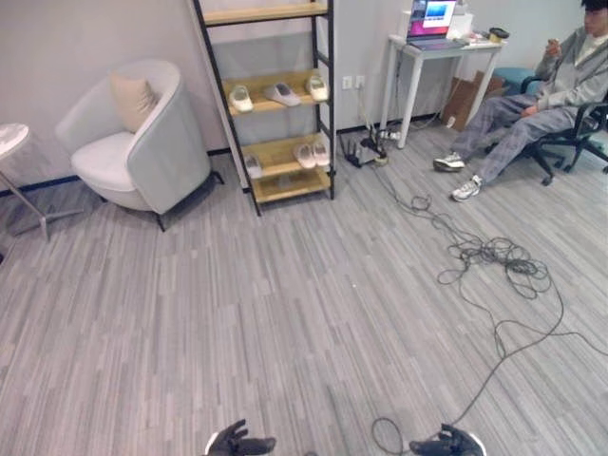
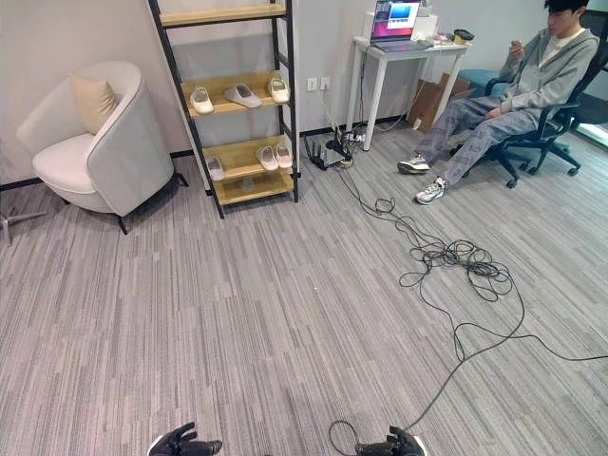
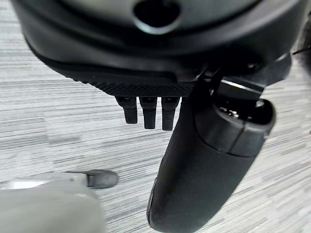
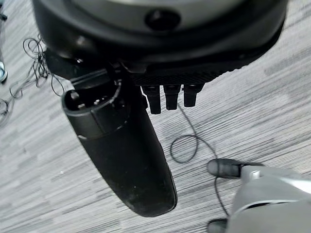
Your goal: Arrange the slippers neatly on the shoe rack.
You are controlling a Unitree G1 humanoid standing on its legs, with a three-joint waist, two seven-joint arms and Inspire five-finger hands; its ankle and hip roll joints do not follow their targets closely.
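The black-framed shoe rack (image 1: 290,185) with wooden shelves stands against the far wall. On its middle shelf lie three pale slippers: one at the left (image 1: 241,98), a grey one (image 1: 282,93) turned sideways, and one at the right (image 1: 316,87). The shelf below carries a single slipper (image 1: 254,166) and a pair (image 1: 313,153) set side by side. My left hand (image 1: 237,442) and right hand (image 1: 446,443) hang low at the near edge, far from the rack. Both are open, fingers (image 3: 148,111) (image 4: 170,97) straight, holding nothing.
A grey armchair (image 1: 133,138) with a cushion stands left of the rack. A white desk (image 1: 432,47) with a laptop is to its right, where a person (image 1: 541,95) sits on an office chair. Loose cables (image 1: 494,256) snake across the floor at right.
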